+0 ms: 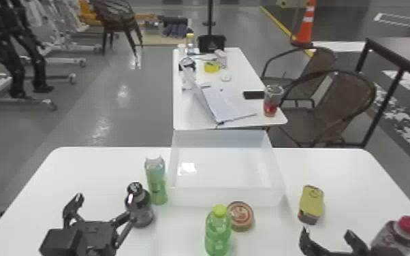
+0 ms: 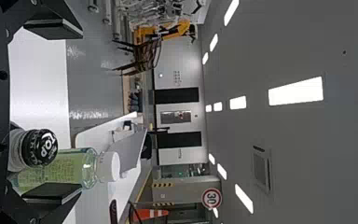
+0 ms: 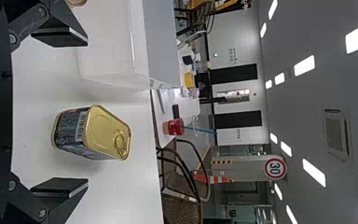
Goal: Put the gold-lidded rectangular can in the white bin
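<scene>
Right, gold-lidded rectangular can (image 1: 311, 201): standing on the white table (image 1: 88, 163), to the right of the white bin (image 1: 226, 196) and outside it, apart from its wall. Lid up, pull ring on top, dark printed sides. Right gripper (image 1: 327, 232) sits just on the near side of the can, fingers spread wide, nothing held; in the right wrist view the can lies ahead, in line with the gap between them, touching neither finger.

Bin next: open-topped, toward the far edge of the table, around the middle. Round tin (image 1: 240, 215) lies flat near its front wall. Green bottle (image 1: 218, 231) with a yellow-green cap stands upright beside the tin, nearer the camera.

Bottle with a red cap (image 1: 398, 238) is to the right of the right gripper. Off the bin's left side, a green-and-clear bottle (image 1: 156, 184) with a white cap stands upright, black-capped bottle (image 1: 141, 207) just beside it and nearer the camera. Left gripper (image 1: 104, 206) is at the left of the table, fingers well apart, nothing gripped, one finger close to the black-capped bottle.

Beyond: second white table (image 1: 187, 115) with open papers (image 1: 228, 104) and a cup of red drink (image 1: 271, 102); brown chairs (image 1: 337, 98) alongside, orange cone (image 1: 305, 29) farther back.
</scene>
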